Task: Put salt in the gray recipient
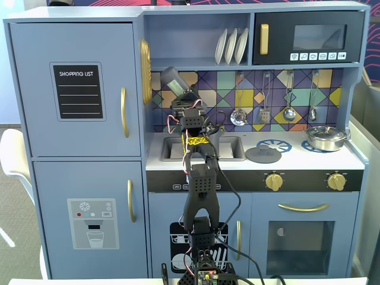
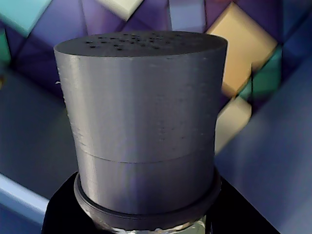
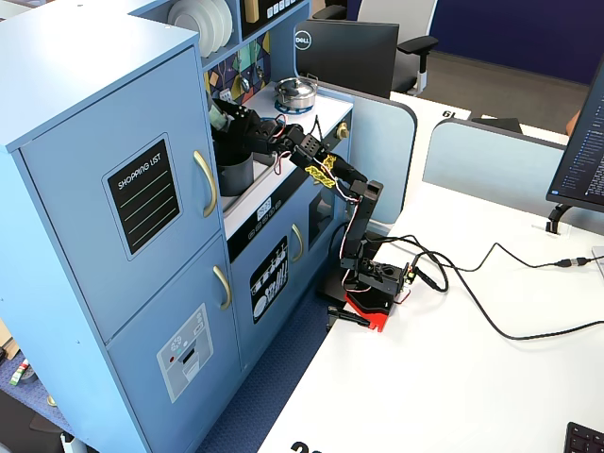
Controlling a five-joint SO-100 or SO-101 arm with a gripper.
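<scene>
The salt is a dark-gray cylinder, tilted with its top toward the upper left in a fixed view. My gripper is shut on its lower part, raised in front of the tiled back wall above the sink. The wrist view is filled by the salt's holed gray top, with my black gripper around its base. Seen from the side in a fixed view, the salt hangs in my gripper just above the gray recipient, which stands in the sink. From the front the arm hides the recipient.
A flat gray lid lies on the counter right of the sink. A shiny steel pan sits on the far right burner. Utensils hang on the back wall, and a shelf with plates is overhead.
</scene>
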